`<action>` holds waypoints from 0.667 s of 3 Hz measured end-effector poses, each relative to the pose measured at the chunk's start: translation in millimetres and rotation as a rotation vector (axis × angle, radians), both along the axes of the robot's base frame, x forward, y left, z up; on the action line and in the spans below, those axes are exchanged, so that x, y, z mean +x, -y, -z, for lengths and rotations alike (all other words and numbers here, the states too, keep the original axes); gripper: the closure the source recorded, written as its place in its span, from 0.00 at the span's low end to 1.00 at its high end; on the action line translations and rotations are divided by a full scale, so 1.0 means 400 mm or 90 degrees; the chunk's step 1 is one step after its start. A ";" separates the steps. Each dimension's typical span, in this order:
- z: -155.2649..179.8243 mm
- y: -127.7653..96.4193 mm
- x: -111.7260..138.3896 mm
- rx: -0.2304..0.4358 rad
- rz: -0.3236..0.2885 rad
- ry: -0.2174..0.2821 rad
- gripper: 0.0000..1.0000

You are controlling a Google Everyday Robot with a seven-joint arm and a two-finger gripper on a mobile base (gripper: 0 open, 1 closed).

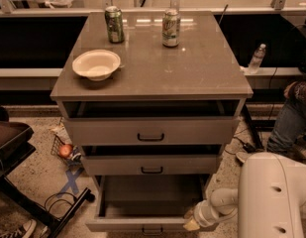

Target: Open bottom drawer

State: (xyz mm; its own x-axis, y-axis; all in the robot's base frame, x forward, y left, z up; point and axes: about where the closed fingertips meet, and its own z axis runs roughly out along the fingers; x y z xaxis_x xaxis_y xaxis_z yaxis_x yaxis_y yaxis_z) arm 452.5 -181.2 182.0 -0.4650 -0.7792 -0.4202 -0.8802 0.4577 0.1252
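The grey cabinet (152, 78) has three drawers. The bottom drawer (147, 202) is pulled well out, and its plain grey interior shows. Its small dark bar handle (151, 229) sits at the picture's lower edge. The middle drawer (151, 165) and the tall top drawer (150, 131) each stand slightly out. My gripper (192, 224) is low at the bottom drawer's front right corner, at the end of my white arm (271, 197).
On the cabinet top stand two cans (114, 24) (171, 28) and a white bowl (96, 64). A dark chair base (24, 182) and a small basket (66, 150) are on the floor at left. A seated person's leg (286, 123) and a bottle (256, 58) are at right.
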 end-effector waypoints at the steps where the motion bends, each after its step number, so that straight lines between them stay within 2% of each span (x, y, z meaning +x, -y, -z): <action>1: 0.000 0.000 0.000 0.000 0.000 0.000 1.00; 2: 0.000 0.000 0.000 0.000 0.000 0.000 0.82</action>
